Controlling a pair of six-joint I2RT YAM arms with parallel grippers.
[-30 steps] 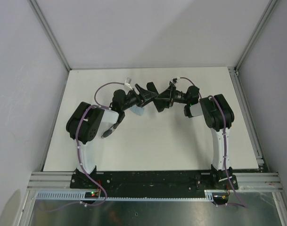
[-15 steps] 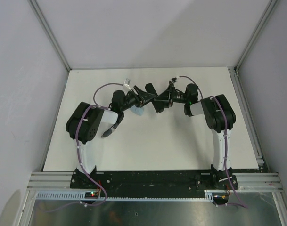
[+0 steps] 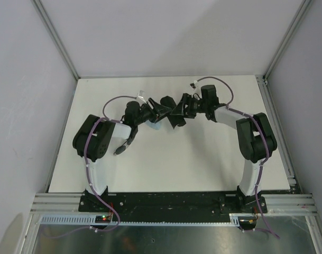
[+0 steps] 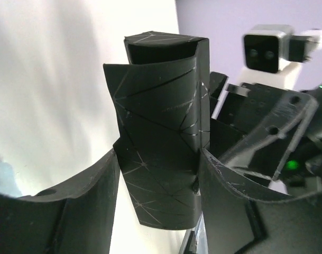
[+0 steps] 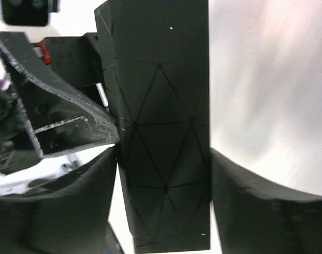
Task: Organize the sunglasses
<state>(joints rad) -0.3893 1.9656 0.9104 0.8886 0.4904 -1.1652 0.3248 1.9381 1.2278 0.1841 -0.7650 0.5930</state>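
Observation:
The black box-like case (image 3: 174, 113) is held above the table between both grippers at the back middle. My left gripper (image 3: 163, 106) grips its left side and my right gripper (image 3: 184, 108) its right side. In the left wrist view the gripper (image 4: 159, 159) has its fingers against the case (image 4: 161, 116), whose open far end looks hollow. In the right wrist view the gripper (image 5: 163, 156) clamps the case (image 5: 161, 79) on both sides. The sunglasses lie on the table partly under my left arm. The light blue cloth (image 3: 155, 126) lies partly under my left gripper.
The white table (image 3: 171, 164) is bounded by grey walls and metal rails (image 3: 277, 127). Purple cables loop over both wrists. The arm bases stand at the near edge.
My right arm has swung its wrist toward the back and straightened its elbow outward, tilting the case a little. The left arm has hardly moved and still holds the case.

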